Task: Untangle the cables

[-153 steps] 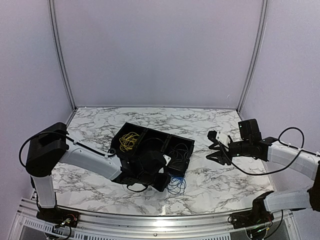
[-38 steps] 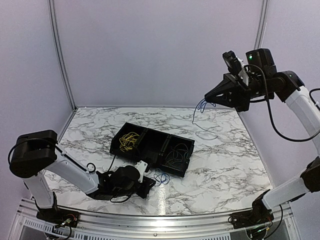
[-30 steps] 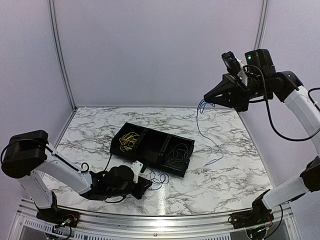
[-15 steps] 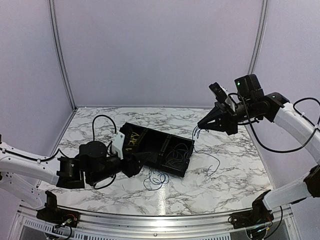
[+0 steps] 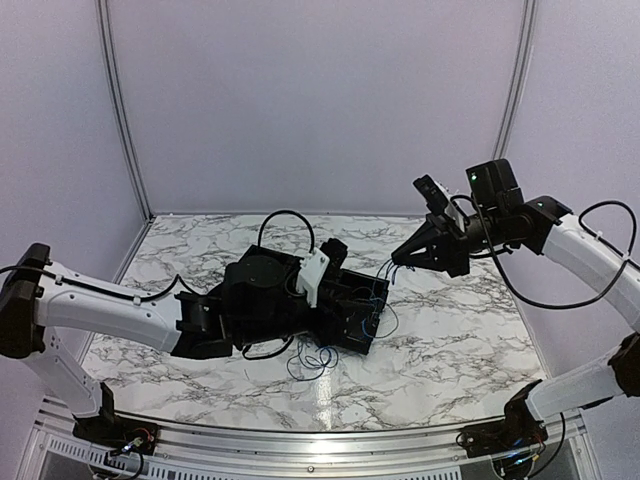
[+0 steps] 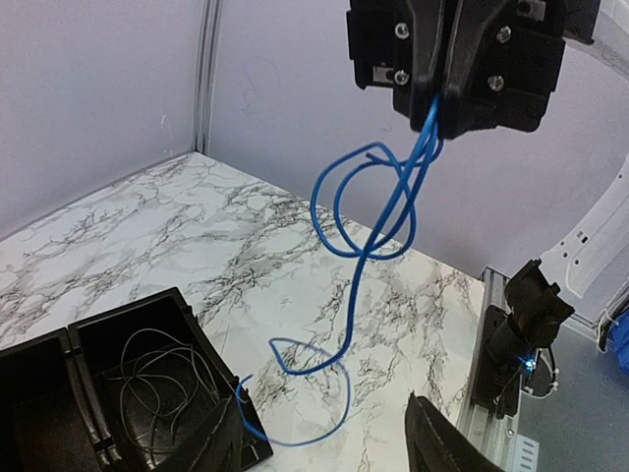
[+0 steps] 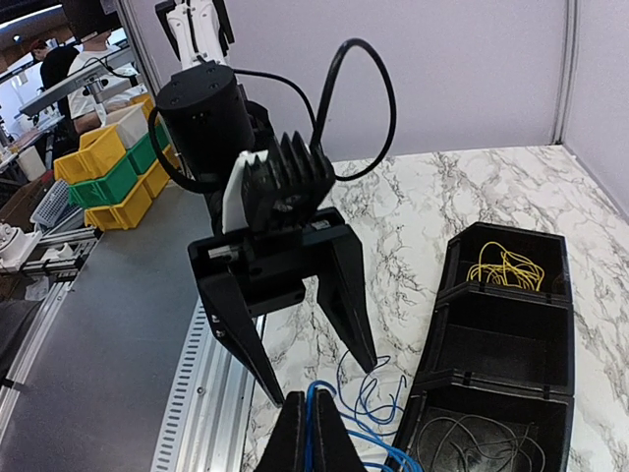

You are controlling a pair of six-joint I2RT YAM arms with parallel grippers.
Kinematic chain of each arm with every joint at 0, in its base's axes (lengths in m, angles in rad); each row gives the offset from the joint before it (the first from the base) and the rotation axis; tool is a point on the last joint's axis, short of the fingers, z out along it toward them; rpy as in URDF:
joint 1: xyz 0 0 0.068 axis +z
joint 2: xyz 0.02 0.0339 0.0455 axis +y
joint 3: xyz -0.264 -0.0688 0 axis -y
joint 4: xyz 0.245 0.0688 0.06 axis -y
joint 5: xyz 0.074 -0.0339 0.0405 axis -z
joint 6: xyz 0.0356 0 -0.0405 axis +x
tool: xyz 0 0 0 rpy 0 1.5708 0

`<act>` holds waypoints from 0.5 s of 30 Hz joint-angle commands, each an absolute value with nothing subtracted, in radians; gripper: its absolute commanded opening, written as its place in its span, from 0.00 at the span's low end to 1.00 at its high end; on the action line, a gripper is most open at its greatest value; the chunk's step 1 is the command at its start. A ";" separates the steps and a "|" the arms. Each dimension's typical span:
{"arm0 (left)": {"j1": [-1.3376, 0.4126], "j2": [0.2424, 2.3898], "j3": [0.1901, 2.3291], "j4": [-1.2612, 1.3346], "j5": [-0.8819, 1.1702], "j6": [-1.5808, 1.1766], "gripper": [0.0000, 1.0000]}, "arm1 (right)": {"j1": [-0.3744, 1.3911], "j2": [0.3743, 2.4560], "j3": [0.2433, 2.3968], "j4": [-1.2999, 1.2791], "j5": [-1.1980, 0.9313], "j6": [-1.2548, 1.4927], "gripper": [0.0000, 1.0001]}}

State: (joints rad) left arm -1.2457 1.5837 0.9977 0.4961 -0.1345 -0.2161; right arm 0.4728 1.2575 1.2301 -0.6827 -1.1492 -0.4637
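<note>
Right gripper (image 6: 442, 123) clamps the thin, limp, featherlight blue wire (image 6: 425, 152), looping down beside the black plastic compartment tray (image 7: 506, 382); the left gripper (image 7: 322, 383), jaws apart, should probably pinch the hanging strand below the loops.

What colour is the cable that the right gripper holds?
The cable is blue; left wrist view.
</note>
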 commanded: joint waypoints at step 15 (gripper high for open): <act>-1.237 1.740 1.144 0.573 -0.103 -0.136 0.24 | 0.469 1.221 1.211 -0.643 -1.133 -0.441 0.05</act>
State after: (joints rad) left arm -1.2442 1.7298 1.1194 0.5194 -0.1108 -0.1566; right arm 0.4728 1.2385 1.2163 -0.6628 -1.1435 -0.4522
